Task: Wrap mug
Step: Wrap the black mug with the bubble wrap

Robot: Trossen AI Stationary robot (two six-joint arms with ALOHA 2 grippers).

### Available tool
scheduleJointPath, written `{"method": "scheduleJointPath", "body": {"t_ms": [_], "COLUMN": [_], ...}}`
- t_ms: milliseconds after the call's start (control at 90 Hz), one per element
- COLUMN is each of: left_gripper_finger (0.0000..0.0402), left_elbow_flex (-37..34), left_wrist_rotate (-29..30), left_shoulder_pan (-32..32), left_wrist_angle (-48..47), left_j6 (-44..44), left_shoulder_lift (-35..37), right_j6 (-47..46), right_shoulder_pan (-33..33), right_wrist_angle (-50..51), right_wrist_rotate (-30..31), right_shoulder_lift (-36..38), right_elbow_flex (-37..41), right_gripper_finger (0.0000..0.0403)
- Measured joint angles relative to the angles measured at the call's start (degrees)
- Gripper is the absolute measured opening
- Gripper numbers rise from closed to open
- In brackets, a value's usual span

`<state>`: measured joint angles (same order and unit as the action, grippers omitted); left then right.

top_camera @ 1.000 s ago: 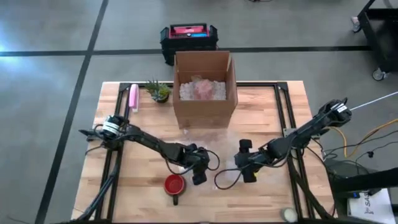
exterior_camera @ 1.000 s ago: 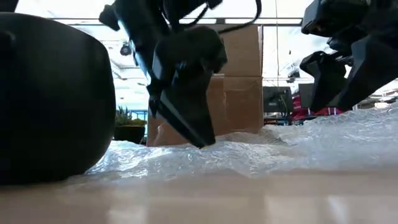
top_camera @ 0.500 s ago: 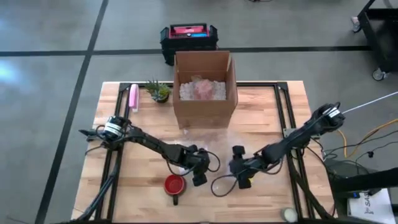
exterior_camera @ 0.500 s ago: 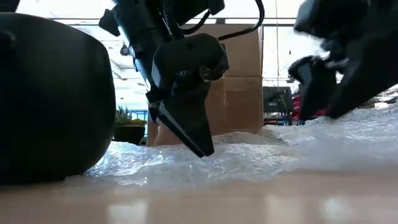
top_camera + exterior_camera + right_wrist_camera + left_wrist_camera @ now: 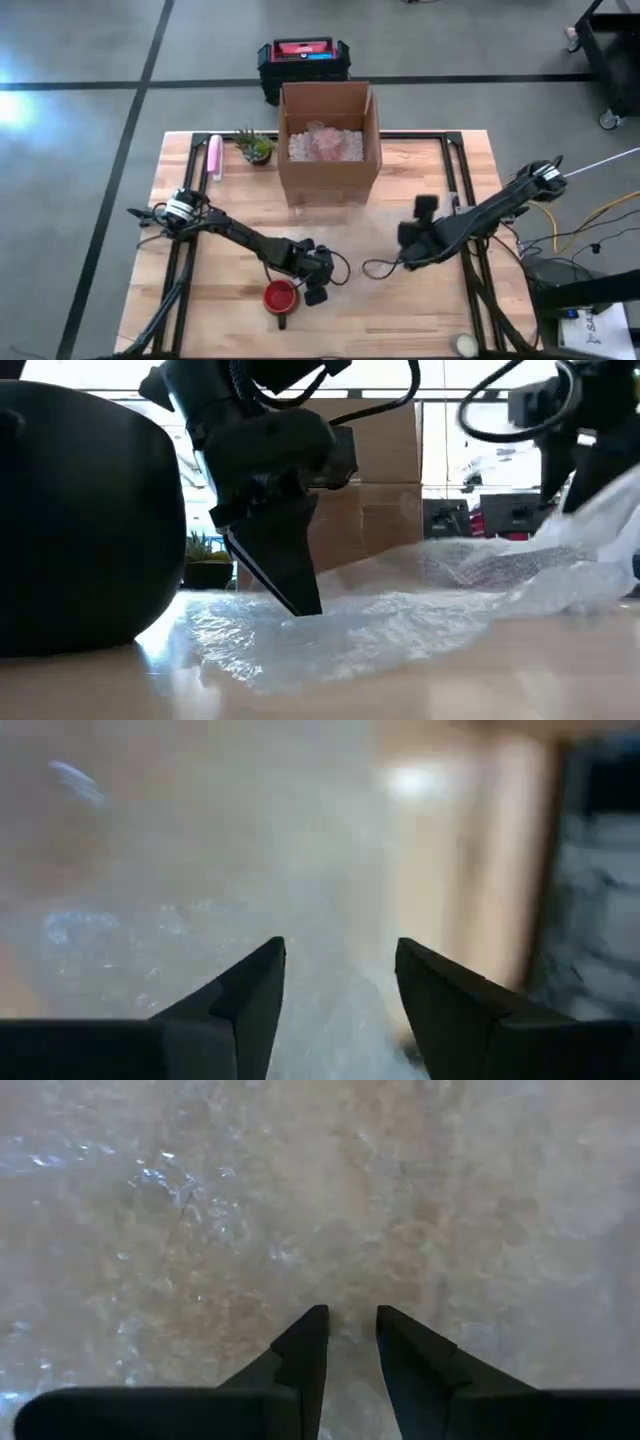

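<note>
The red mug (image 5: 281,297) stands near the table's front edge; in the low view it is the big dark shape (image 5: 80,520) at the left. A clear sheet of bubble wrap (image 5: 400,620) lies right of it. My left gripper (image 5: 316,290) stands beside the mug, pointing down onto the wrap (image 5: 250,1230), its fingers a narrow gap apart. My right gripper (image 5: 404,257) is farther right and raised, shut on the wrap's right part (image 5: 605,510), which rises off the table. My left gripper comes from above, slanting, and its fingertips (image 5: 300,605) rest on the flat wrap near its left end; nothing is pinched between them. My right gripper has bunched wrap (image 5: 350,1005) between its two fingers. That part is lifted and slopes down to the sheet on the table.
An open cardboard box (image 5: 330,175) with packing fill stands at the back centre. A small plant (image 5: 255,147) and a pink object (image 5: 214,157) lie at the back left. A roll (image 5: 463,345) sits at the front right corner.
My right gripper dipped toward the near left onto the wrap, then drew back right, far and up, lifting the wrap's right part. My left gripper moved a little toward the near edge and the mug. The sheet's near edge has slid closer.
</note>
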<state>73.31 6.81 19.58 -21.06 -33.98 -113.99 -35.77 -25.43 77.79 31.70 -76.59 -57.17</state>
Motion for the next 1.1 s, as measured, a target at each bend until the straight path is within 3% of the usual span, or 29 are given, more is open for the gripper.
{"method": "scheduleJointPath", "body": {"t_ms": [167,333,411,556,800,1011,1100], "left_gripper_finger": [0.0080,0.0074,0.0074,0.0074,0.0074,0.0074,0.0074], "left_elbow_flex": [0.0,2.6,3.8,5.0,4.1,4.1,4.3], "left_wrist_rotate": [-0.3,-0.3,-0.3,0.1,0.2,0.1,-3.7], "left_shoulder_pan": [0.0,0.0,0.1,0.1,-0.7,-1.1,-0.9], "left_wrist_angle": [-0.6,-0.7,-0.6,0.4,3.7,7.8,8.2], "left_j6": [0.4,1.5,2.2,3.1,5.5,5.8,5.4], "left_shoulder_lift": [0.9,3.5,4.4,5.2,0.9,-3.9,-5.5], "right_j6": [-5.4,2.9,9.3,16.0,16.3,18.1,19.5], "right_shoulder_pan": [0.6,-0.5,-0.6,0.3,2.6,4.1,4.2], "right_wrist_angle": [-4.6,-20.8,-29.8,-40.0,-44.3,-48.5,-50.1], "right_wrist_rotate": [2.8,2.1,-1.3,-9.3,-9.8,-10.0,-12.1], "right_shoulder_lift": [6.8,10.9,11.5,9.3,3.0,-0.2,-1.3], "right_elbow_flex": [-3.3,-3.2,-0.5,6.7,16.4,18.1,18.2], "right_gripper_finger": [0.0158,0.0149,0.0146,0.0139,0.0122,0.0105,0.0098]}}
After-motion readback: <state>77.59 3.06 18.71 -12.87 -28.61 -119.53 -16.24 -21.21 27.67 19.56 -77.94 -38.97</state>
